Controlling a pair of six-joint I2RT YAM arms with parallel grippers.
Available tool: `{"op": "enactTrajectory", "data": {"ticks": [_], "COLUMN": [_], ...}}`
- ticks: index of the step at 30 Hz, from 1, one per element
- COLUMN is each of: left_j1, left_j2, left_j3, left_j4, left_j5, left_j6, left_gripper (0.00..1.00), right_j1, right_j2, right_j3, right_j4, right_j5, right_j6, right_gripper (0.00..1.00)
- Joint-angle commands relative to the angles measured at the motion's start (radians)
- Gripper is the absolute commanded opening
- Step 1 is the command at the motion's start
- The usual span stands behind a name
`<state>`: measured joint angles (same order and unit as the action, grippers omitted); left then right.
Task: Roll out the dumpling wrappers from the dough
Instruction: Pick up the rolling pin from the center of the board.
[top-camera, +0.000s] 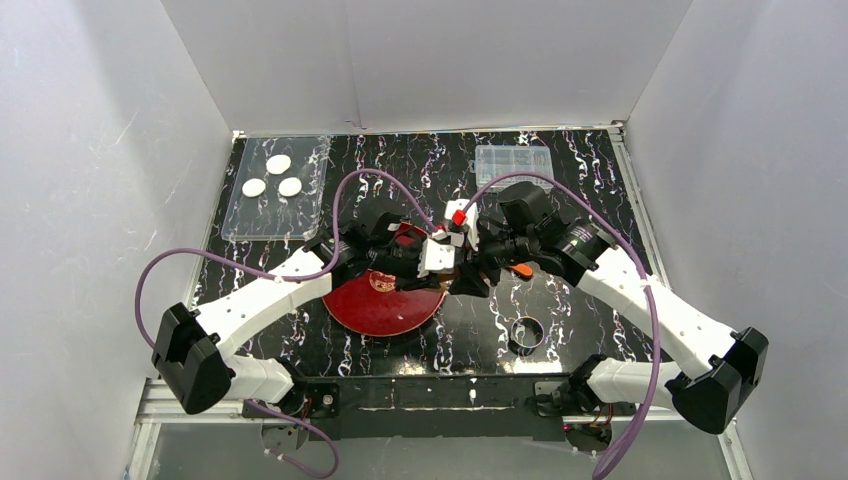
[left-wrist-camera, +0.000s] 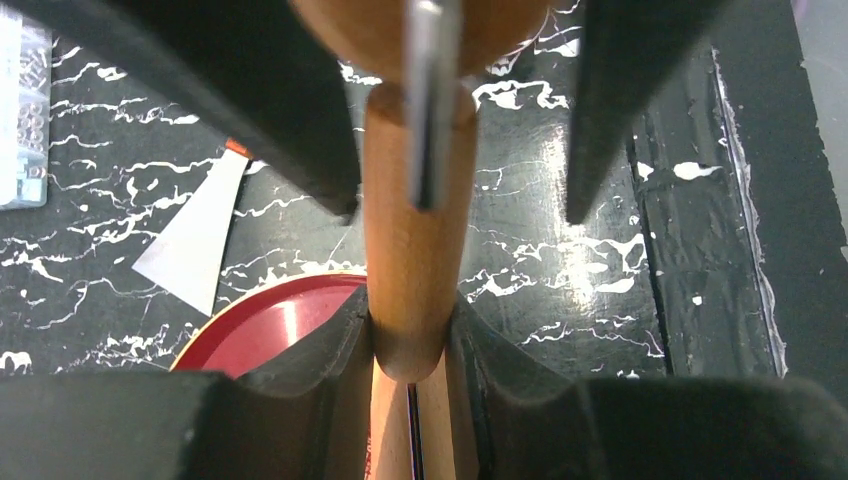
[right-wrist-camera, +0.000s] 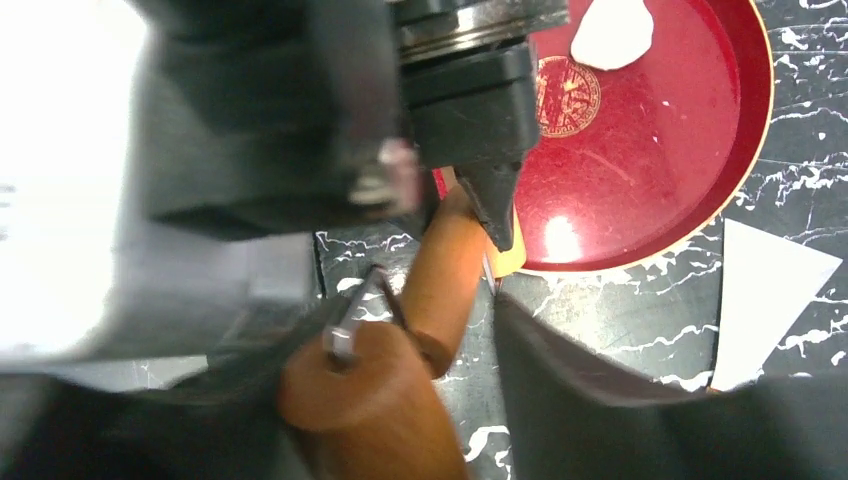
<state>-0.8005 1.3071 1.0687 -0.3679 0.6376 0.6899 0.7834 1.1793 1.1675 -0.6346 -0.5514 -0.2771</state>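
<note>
- Left claw (left-wrist-camera: 410, 335) clamps the pin (left-wrist-camera: 415, 250) by its handle, near the plate (right-wrist-camera: 650, 150) rim.
- Right claw (left-wrist-camera: 460, 210) straddles the pin, jaws seemingly apart and not touching it.
- Dough (right-wrist-camera: 610, 30) lies on the plate.
- 3 wrappers (top-camera: 278, 163) sit in the tray (top-camera: 262, 225), at the bench (top-camera: 420, 160) far-left corner.

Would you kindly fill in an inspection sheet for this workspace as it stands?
Surface: black table with white veining.
Job's things: dough lies on the red plate; three dumpling wrappers lie in the clear tray; wooden rolling pin held where the arms meet.
Clutter: clear parts box, metal ring, white triangular scraper.
Grippers: left gripper shut on the rolling pin's handle; right gripper open, astride the pin.
Cables: purple cables loop from both arms.
Surroundings: white walls on three sides.
</note>
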Motion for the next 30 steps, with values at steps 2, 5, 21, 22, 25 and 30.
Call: {"op": "enactTrajectory", "data": {"ticks": [2,5,21,22,25,30], "left_j1": [-0.009,-0.008,0.015,0.015,0.023,0.071], "left_j2": [-0.036,-0.035,-0.083,-0.099,-0.123,-0.147], "left_j3": [0.04,0.041,0.024,0.021,0.016,0.037], "left_j4": [0.077,0.077,0.061,0.054,0.044,-0.037], "left_j5": [0.069,0.073,-0.226,-0.227,-0.266,-0.373], "left_j6": [-0.031,-0.038,-0.128,-0.131,-0.194,-0.405], "left_gripper": [0.0,0.0,0.98,0.98,0.98,0.98], "right_j1": [0.01,0.01,0.006,0.006,-0.004,-0.033], "right_j2": [0.02,0.024,0.096,0.109,0.158,0.267], "right_j3": [-0.009,0.007,0.023,0.035,0.089,0.201], "right_j4": [0.06,0.048,0.03,0.03,0.008,-0.062], "right_j5": [0.029,0.04,0.173,0.173,0.18,0.181], "right_j6": [-0.003,-0.001,0.154,0.167,0.218,0.321], "right_gripper": [0.35,0.09,0.01,0.01,0.01,0.01]}}
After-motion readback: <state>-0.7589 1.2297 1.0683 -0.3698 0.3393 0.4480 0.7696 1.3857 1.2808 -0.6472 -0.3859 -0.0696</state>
